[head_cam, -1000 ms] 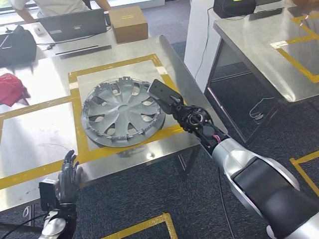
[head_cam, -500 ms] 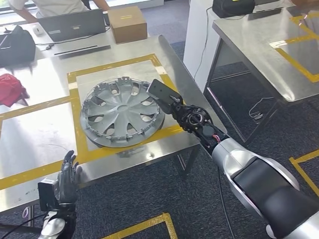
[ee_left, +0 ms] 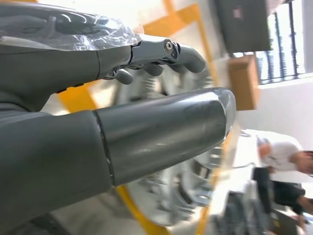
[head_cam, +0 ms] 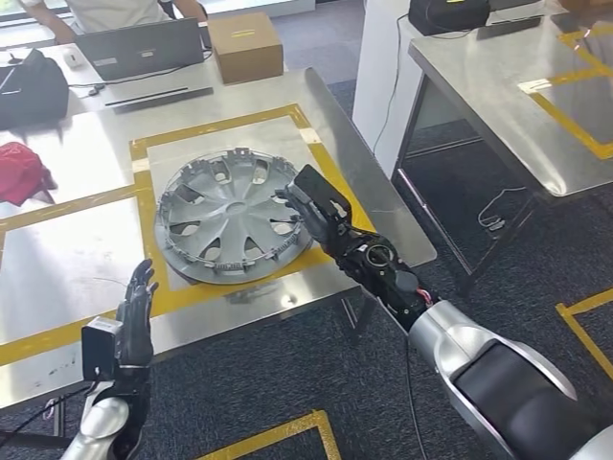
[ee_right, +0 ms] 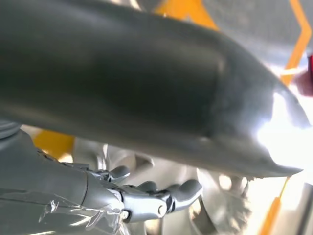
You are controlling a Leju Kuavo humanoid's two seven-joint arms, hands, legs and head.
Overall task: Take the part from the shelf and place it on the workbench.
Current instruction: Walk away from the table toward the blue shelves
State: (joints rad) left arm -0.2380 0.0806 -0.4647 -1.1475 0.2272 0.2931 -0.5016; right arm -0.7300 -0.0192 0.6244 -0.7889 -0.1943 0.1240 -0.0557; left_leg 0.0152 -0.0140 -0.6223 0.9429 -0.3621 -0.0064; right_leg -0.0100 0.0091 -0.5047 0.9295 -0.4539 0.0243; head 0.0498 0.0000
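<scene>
The part, a silver hubcap [head_cam: 231,213], lies flat on the steel workbench [head_cam: 79,259] inside a yellow tape frame. My right hand [head_cam: 316,204] hovers at its right rim with fingers stretched out and nothing in them; the right wrist view has those fingers [ee_right: 158,198] extended above the hubcap [ee_right: 166,174]. My left hand [head_cam: 135,321] is at the workbench's near edge, left of the hubcap, fingers spread and empty. In the left wrist view the thumb [ee_left: 166,132] and fingers [ee_left: 166,51] stand apart, with the hubcap [ee_left: 173,196] blurred beyond.
At the back of the workbench are a laptop [head_cam: 141,46], a cardboard box [head_cam: 245,43], a black bag [head_cam: 33,86] and a red cloth [head_cam: 22,171]. A person [head_cam: 108,11] stands behind the laptop. A second steel table [head_cam: 520,86] is to the right across a carpeted aisle.
My right hand has turned and shifted slightly at the hubcap's right rim. My left hand has risen a little with fingers spread wider. The hubcap has stayed put.
</scene>
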